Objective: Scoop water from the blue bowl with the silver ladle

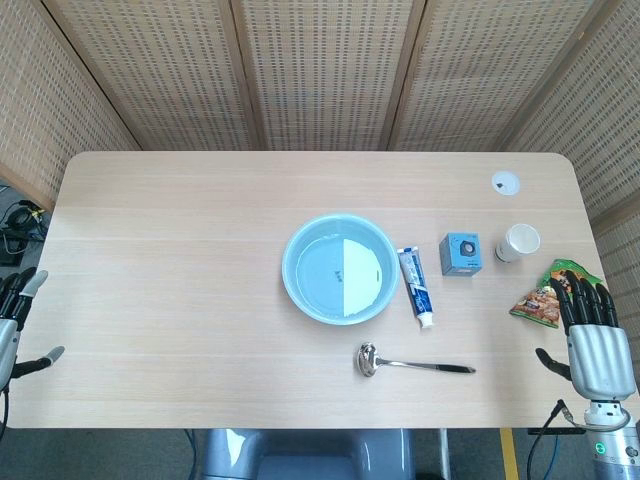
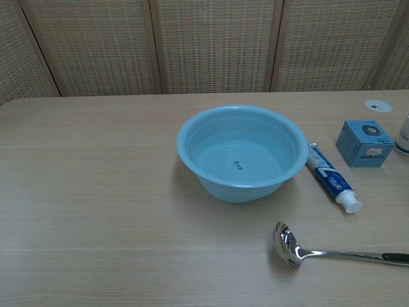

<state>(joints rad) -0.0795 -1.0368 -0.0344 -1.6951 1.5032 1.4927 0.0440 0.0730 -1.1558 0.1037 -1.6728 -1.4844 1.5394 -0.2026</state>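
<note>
The blue bowl holds water and sits at the table's middle. The silver ladle lies flat in front of it, cup to the left and handle pointing right. My right hand is at the table's right edge, fingers extended and apart, holding nothing, well right of the ladle's handle. My left hand sits at the far left edge, fingers spread and empty. Neither hand shows in the chest view.
A toothpaste tube lies just right of the bowl. Beyond it stand a small blue box and a white cup. A snack packet lies by my right hand. A round white cap lies far right.
</note>
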